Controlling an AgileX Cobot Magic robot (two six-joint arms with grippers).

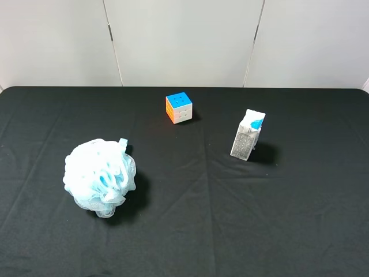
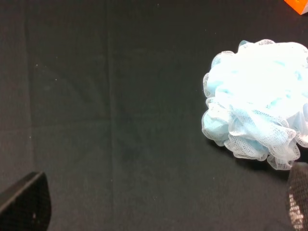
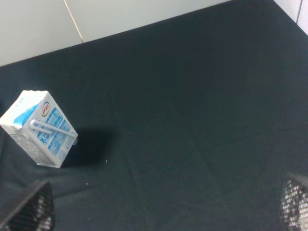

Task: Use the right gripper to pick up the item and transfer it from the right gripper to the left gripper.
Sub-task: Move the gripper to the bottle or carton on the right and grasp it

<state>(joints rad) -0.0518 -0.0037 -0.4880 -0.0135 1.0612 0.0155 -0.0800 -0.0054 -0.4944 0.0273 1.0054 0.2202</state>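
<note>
Gaping wide, left jaws and right jaws empty, carton (image 1: pixel 247 135) standing untouched

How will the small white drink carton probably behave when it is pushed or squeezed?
The small white drink carton stands upright and narrow, so a push may tip it. Its flat sides probably grip well, but thin card could dent.
</note>
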